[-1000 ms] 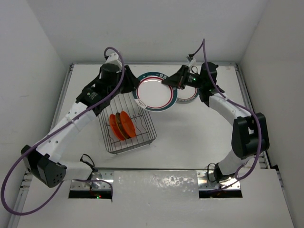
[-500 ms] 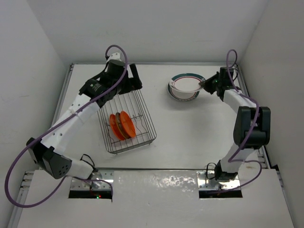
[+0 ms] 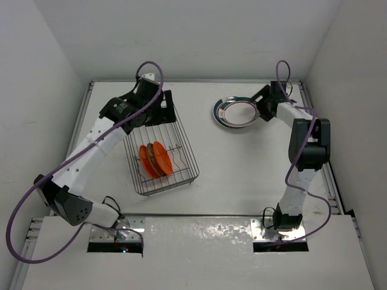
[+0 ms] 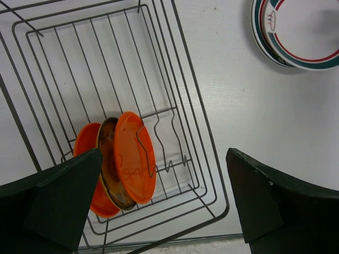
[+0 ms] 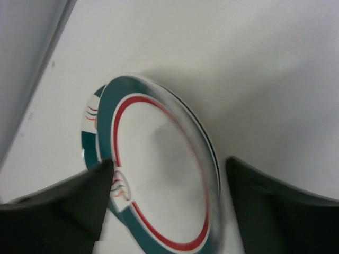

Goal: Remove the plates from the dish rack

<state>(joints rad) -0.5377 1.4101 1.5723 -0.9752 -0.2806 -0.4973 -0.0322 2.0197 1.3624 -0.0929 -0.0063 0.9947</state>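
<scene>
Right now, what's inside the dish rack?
In the dish rack, three plates stand on edge together: a front orange plate, a dark plate, a rear orange plate. The front one covers most of the other two, so their faces are hidden.

Matching livery on both sides. The left arm (image 3: 91, 151) is glossy white shells broken up by chunky black joint housings (image 3: 65, 211). The right arm (image 3: 296, 193) has the same white links, with a big black block (image 3: 309, 148) partway along. A purple cable (image 3: 15, 229) sweeps a wide loop beside the left one, and a second purple cable (image 3: 282, 66) arcs up over the right one's far end. Thin black wires (image 3: 112, 205) curl near the left base. Up close, the left gripper (image 4: 164, 206) shows two matte, near-black wedge fingers (image 4: 53, 201) with bevelled edges. The right gripper (image 5: 167, 203) has the same dark slabs, though they look softer and blurred.
</scene>
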